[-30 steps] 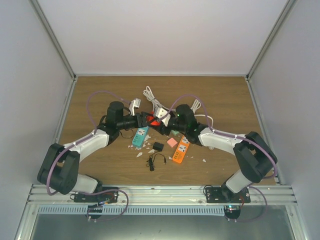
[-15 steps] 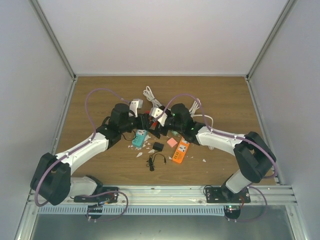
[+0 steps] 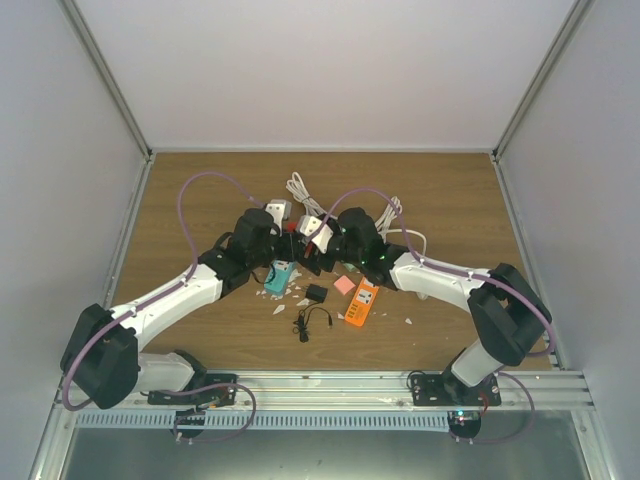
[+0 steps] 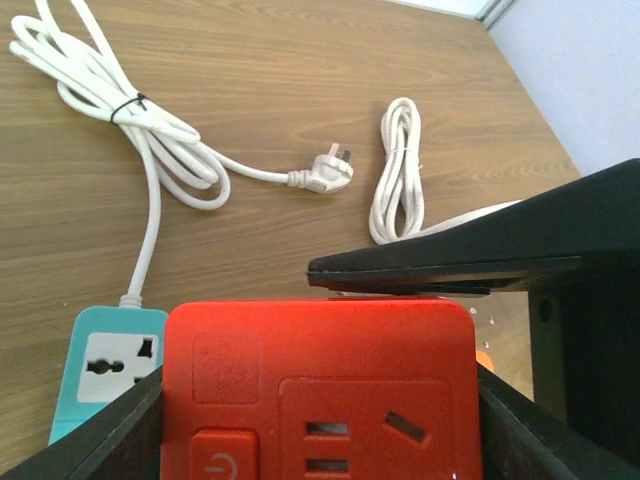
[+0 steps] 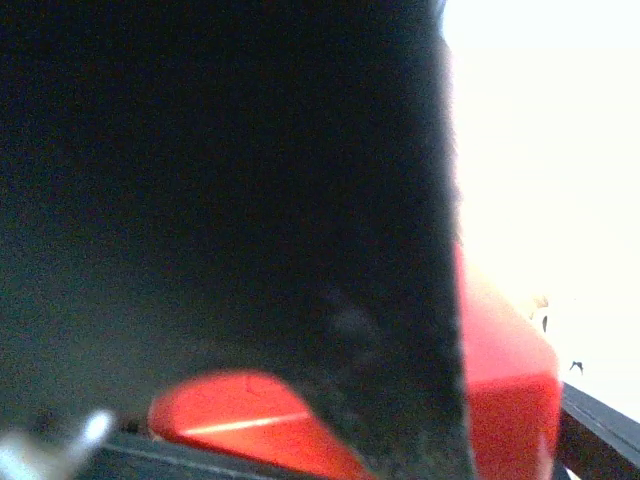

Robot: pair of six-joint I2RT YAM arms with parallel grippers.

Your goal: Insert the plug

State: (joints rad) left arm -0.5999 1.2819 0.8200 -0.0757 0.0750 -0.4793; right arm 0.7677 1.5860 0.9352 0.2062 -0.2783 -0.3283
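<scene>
one teal strip [image 4: 105, 368] beside red strip [image 4: 320, 385]

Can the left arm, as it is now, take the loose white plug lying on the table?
Probably not yet: the left gripper is shut on the red power strip, so it is occupied. The white plug itself lies uncovered on the table.

Three power strips are showing: red strip [image 4: 320, 390], teal strip [image 4: 105, 365], orange strip [image 3: 361, 303]. Two white cord coils are lying out: large coil [image 4: 150, 120], small coil [image 4: 400, 170]. One white plug [image 4: 330, 172], one black adapter [image 3: 316, 293] and one pink square [image 3: 344, 284] are showing. White scraps [image 3: 279, 309]: several, too small for counting.
</scene>
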